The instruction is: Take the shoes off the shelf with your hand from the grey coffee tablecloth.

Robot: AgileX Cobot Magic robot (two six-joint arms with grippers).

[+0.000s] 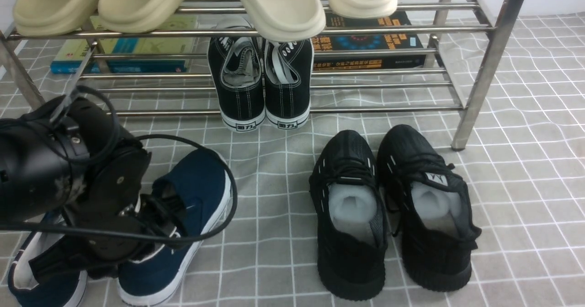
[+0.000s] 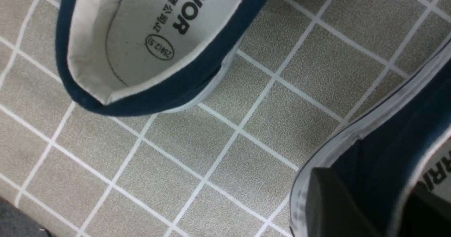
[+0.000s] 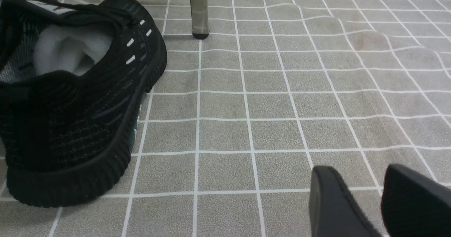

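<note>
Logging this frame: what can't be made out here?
- Left gripper: front view, its own body and cables hide the jaws; left wrist view shows both fingers, grip unclear.
- Left navy shoe: front view, mostly behind that arm, cut by the edge.
- Book titles: front view, blurred behind shelf rods.

Navy blue canvas slip-ons with white rubber soles (image 1: 196, 197) stand upright on the grey gridded tablecloth (image 1: 525, 197), before the steel-rod shelf (image 1: 490, 69).
</note>
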